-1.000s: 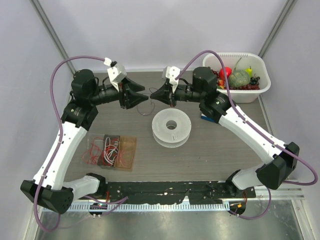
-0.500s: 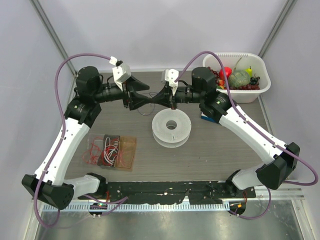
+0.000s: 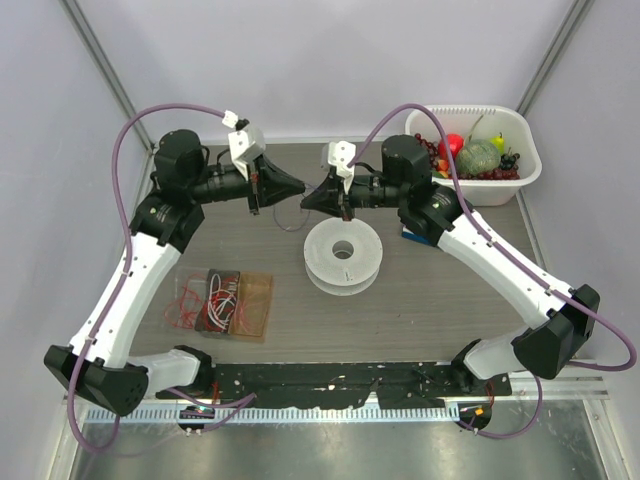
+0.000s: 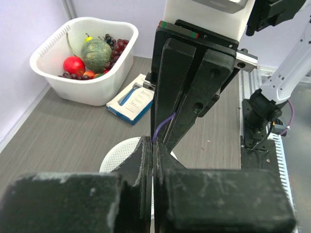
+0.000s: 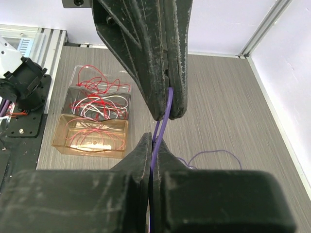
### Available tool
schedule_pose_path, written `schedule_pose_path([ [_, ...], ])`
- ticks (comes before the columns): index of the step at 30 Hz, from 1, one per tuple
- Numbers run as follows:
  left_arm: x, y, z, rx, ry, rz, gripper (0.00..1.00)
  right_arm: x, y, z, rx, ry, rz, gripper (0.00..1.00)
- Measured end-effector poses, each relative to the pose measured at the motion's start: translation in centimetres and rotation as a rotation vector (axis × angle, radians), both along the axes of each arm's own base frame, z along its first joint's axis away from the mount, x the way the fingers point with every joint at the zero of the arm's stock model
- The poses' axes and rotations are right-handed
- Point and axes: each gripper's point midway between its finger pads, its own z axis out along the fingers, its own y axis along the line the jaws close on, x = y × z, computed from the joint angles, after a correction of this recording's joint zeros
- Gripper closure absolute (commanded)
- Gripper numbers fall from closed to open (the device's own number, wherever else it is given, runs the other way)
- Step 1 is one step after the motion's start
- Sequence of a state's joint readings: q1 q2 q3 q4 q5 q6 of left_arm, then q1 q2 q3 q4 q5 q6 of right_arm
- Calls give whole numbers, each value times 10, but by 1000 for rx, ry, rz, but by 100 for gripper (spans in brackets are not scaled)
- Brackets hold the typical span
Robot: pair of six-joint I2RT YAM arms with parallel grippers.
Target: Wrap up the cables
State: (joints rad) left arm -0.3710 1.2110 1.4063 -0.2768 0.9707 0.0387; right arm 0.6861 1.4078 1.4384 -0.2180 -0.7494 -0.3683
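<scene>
— Starting at the left gripper [image 3: 297,187]: shut, or gaping?

— Shut on the wire [image 5: 159,126]; fingers pressed flat together in the left wrist view, with the thin violet strand coming out between them; same for the right gripper [image 3: 306,200], clamped on that same strand.

— Meeting where?

— Tip to tip, nearly touching, up in the air over the far half of the table [image 3: 450,300]; pointing at each other along a left-right line, bridged by only a very short run of wire.

— And outward from there, to the spool [image 3: 322,258]?

— Lies flat, one flange down, just toward the near edge from the two tips and slightly to the right; hole up, hence a vertical axis to circle when winding; sits nearer the right gripper, though only by a little.

— Rest of the wire?

— Drops from the tips and curls in a loose loop on the table, visible in the right wrist view; cannot tell about any turns on the spool's core.

— So, for the coming move?

— Probably calls for opening the right gripper to let go of the strand, with the left keeping hold and drawing away to the left.
</scene>
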Motion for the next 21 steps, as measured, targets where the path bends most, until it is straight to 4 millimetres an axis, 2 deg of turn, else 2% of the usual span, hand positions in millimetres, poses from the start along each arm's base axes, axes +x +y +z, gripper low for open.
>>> schedule_pose_path([
  [1, 1, 0, -1, 5, 5, 4, 100, 1, 0, 0, -1, 0, -5, 87],
  [2, 1, 1, -1, 9, 11, 10, 100, 2, 0, 0, -1, 1, -10, 73],
  [4, 5, 3, -4, 19, 46, 46, 100, 8, -2, -1, -3, 2, -49, 61],
  [5, 8, 5, -7, 25, 74, 78, 100, 13, -2, 1, 1, -5, -75, 47],
  [7, 19, 11, -15, 32, 148, 172, 100, 24, -6, 1, 12, -17, -140, 41],
  [11, 39, 28, -31, 27, 323, 386, 100, 42, -17, -11, 21, -38, -266, 30],
  [14, 49, 38, -39, -10, 455, 517, 100, 50, -26, -17, 24, -46, -335, 27],
  [18, 56, 47, -42, -69, 584, 639, 100, 60, -30, -1, 72, -97, -419, 25],
  [21, 56, 50, -42, -102, 634, 679, 100, 56, -25, 18, 109, -183, -417, 25],
])
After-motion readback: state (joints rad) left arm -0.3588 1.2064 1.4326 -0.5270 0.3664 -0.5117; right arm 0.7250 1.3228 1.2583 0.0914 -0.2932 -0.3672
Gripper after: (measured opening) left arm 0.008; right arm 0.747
